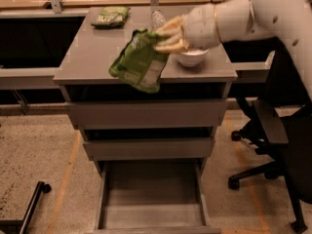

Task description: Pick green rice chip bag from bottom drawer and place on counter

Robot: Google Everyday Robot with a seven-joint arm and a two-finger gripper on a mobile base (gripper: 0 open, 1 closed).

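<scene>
The green rice chip bag (139, 62), crinkly light green with a white label panel, hangs tilted from my gripper (165, 39) above the front part of the grey counter (87, 62). The gripper is shut on the bag's top right corner, and the bag's lower edge reaches just past the counter's front edge. The bottom drawer (151, 213) stands pulled open below, with a bare grey floor.
A darker green bag with yellow lettering (110, 16) lies at the counter's back left. A clear bottle (157, 18) lies at the back middle. A white bowl (191, 57) sits under my arm. Two closed drawer fronts (146, 113) are below; a black office chair (278, 145) stands right.
</scene>
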